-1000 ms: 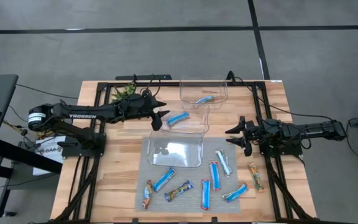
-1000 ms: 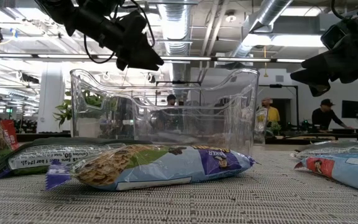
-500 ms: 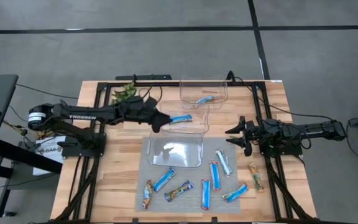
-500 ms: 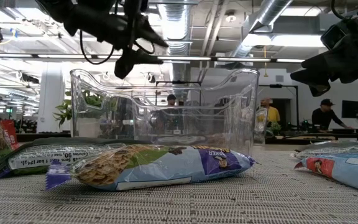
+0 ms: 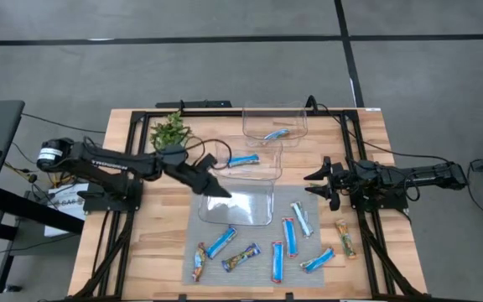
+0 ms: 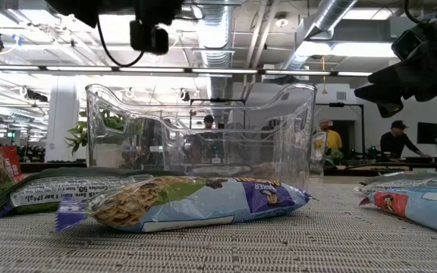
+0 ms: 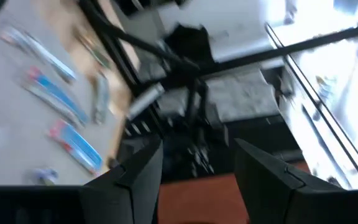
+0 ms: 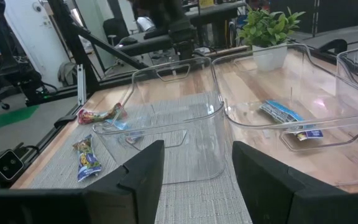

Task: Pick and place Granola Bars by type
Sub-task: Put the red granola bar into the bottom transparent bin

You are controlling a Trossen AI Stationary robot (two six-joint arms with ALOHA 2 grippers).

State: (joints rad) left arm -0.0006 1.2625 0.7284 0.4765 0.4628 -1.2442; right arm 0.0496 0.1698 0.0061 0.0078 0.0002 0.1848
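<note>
On the grey mat (image 5: 258, 239), loose granola bars (image 5: 287, 235) lie mostly lengthwise near-to-far. The middle bin (image 5: 254, 161) holds a bright blue bar (image 5: 242, 159) lying left-right; the far bin (image 5: 274, 122) holds a pale one (image 5: 276, 133). Both the left gripper (image 5: 210, 186) and the right gripper (image 5: 317, 184) are spread, empty.

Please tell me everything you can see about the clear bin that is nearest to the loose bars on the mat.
The near bin is a clear plastic tub with rounded corners, upright and open at the top. It stands on the grey mat, its far rim against the middle bin. It looks empty. The left claw, open, hangs over its left edge; it does not touch the tub. Bars lie before it.
</note>
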